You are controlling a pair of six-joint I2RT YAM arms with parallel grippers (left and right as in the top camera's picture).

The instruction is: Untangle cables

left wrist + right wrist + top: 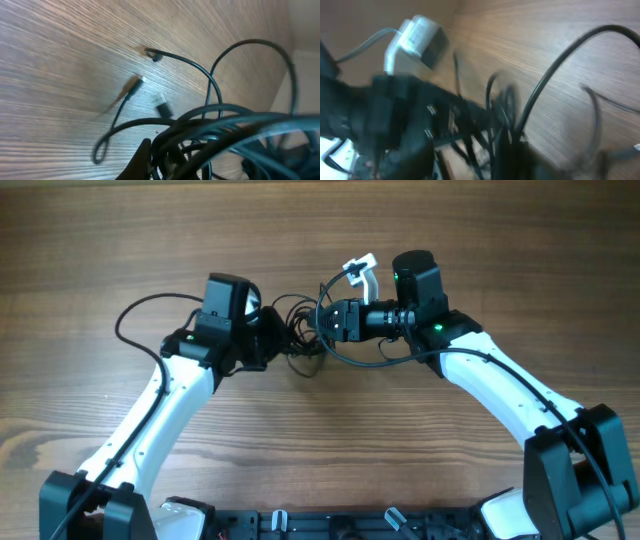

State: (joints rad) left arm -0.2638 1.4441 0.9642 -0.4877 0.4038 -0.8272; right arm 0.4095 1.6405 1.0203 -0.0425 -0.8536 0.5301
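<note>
The cables (300, 330) are a knot of thin dark cords held up above the wooden table between my two grippers. My left gripper (276, 338) is at the knot's left side. In the left wrist view it (160, 165) is shut on a bunch of the cables (225, 125), and several loose ends with small plugs (134, 84) lie on the wood beyond. My right gripper (326, 320) is at the knot's right side. The right wrist view is blurred; the cords (495, 115) run down into its jaws (507, 155), which are about half open.
The left gripper's white camera mount with its cable shows in the right wrist view (417, 40). The thick black arm cable (140, 315) loops left of the left arm. Wooden table (480, 240) all round.
</note>
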